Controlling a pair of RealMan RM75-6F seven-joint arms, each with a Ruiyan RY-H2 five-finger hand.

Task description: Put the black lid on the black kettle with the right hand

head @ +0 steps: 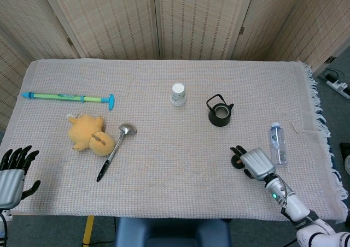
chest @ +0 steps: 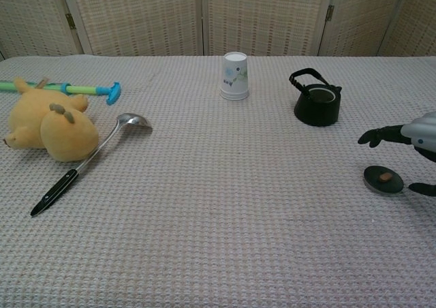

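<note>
1. Counter (head: 164,192), covered in woven cloth, carries everything; the task items sit on my right side.
2. Yellow plush (head: 90,136), green-blue stick (head: 65,98) and ladle (head: 112,154) lie far left, well apart from the job.
3. Left hand (head: 12,173) hangs off the near-left edge, fingers spread, holding nothing.
4. Right hand (chest: 409,141) hovers over the lid, fingers apart, nothing held; a thumb tip shows just beside the lid.
5. Water bottle (head: 277,143) lies just right of that hand. My wrist could knock it rolling.
6. Black kettle (chest: 317,103) stands upright, mouth open, handle tipped back-left. A lid brought in low could snag the handle.
7. Paper cup (chest: 234,75) sits upside down left of the kettle.
8. Black lid (chest: 383,179) lies flat on the cloth, near side of the kettle, knob up. It is thin; I think the fingers may scrape cloth and slide it instead of pinching.
</note>
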